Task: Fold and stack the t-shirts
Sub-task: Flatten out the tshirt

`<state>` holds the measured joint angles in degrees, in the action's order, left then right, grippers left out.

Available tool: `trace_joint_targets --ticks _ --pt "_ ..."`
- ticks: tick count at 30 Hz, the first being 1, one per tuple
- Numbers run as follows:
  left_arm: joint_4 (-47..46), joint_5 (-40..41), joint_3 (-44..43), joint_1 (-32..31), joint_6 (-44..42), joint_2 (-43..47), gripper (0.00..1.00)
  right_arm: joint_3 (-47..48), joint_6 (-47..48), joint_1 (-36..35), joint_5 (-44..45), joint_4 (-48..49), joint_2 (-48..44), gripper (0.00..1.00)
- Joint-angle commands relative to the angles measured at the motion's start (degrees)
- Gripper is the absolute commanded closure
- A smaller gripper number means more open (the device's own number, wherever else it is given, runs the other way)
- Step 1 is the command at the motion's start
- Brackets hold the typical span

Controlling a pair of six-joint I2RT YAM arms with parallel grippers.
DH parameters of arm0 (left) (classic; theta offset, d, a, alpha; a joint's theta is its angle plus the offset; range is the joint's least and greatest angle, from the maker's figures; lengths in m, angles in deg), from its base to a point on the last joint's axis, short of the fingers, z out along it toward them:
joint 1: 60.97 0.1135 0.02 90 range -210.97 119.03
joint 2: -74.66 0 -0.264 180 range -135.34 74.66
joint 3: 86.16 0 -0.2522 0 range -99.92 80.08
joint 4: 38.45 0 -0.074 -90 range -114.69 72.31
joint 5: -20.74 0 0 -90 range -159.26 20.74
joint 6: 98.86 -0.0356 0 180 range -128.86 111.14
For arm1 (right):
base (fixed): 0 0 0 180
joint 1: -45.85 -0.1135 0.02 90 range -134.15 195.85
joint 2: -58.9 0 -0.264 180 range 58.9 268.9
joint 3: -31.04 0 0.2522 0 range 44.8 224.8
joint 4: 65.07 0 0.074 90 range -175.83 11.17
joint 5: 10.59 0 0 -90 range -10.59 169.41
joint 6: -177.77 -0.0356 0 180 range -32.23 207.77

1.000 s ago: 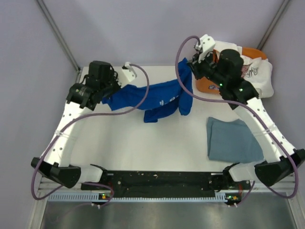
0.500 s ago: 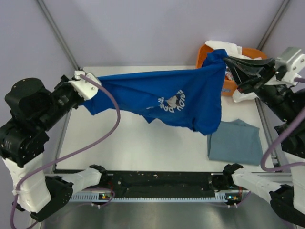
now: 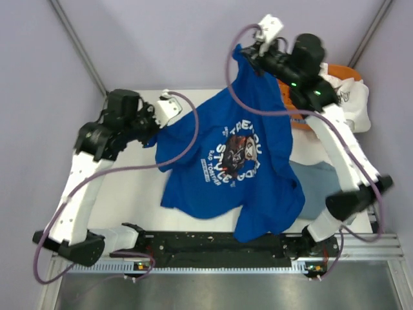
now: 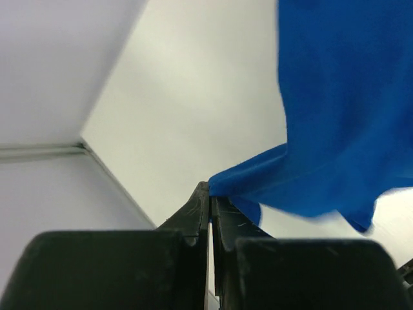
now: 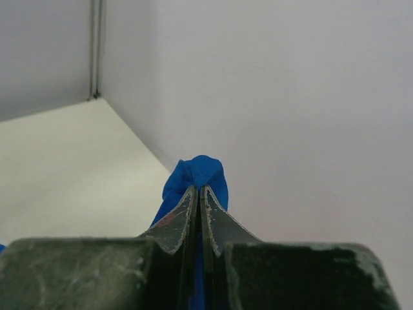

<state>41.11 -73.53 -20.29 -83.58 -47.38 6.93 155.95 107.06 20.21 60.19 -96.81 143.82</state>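
Note:
The royal-blue t-shirt [image 3: 219,161] hangs spread above the table, its round dark-and-white chest print [image 3: 237,150] facing up. My left gripper [image 3: 153,134] is shut on the shirt's left edge; in the left wrist view the cloth [image 4: 335,116] runs out from the closed tips [image 4: 211,191]. My right gripper [image 3: 244,55] is raised at the back, shut on a bunched corner [image 5: 197,171] that sticks out past its tips [image 5: 199,189]. The grey-blue t-shirt [image 3: 326,187] lies folded on the right, partly hidden under the blue one. The white printed t-shirt [image 3: 352,97] drapes over the basket.
The orange basket [image 3: 342,70] stands at the back right corner behind the right arm. Grey walls with metal posts [image 3: 77,45] enclose the white table [image 3: 129,194]. Purple cables [image 3: 184,145] loop off both arms over the shirt.
The right gripper moved a little further back and higher. The left gripper moved inward. The blue t-shirt, stretched wide before, now hangs down with its print showing.

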Motion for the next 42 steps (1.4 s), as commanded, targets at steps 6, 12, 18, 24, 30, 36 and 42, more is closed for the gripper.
trace_joint_targets --ticks 6,12,18,24,30,36,42 --pt "-25.35 5.66 12.94 9.41 6.0 -14.52 1.0 17.94 -1.79 1.22 6.64 6.2 33.96 1.0" --pt "-33.19 12.88 -0.06 13.29 5.13 -31.39 1.0 20.77 -5.05 1.48 13.86 8.04 40.93 0.92" --pt "-32.75 16.92 -11.68 13.29 4.25 -46.17 0.25 19.81 -3.64 1.65 15.61 0.69 39.36 0.16" --pt "-30.83 2.83 -0.39 13.38 2.5 -34.0 0.11 -7.12 -10.31 1.57 16.59 -5.23 18.39 0.01" --pt "-21.18 -15.22 26.16 13.12 -16.1 -11.15 0.16 -36.67 -6.32 -0.01 -3.76 -5.57 -4.47 0.05" --pt "-9.03 -14.98 45.08 13.21 -30.12 -0.4 0.16 -54.71 17.87 -4.49 -9.52 -12.86 -19.79 0.18" --pt "-16.3 -12.08 57.82 13.21 -30.38 2.68 0.15 -60.35 26.05 -11.96 -6.97 -20.16 -18.84 0.21"
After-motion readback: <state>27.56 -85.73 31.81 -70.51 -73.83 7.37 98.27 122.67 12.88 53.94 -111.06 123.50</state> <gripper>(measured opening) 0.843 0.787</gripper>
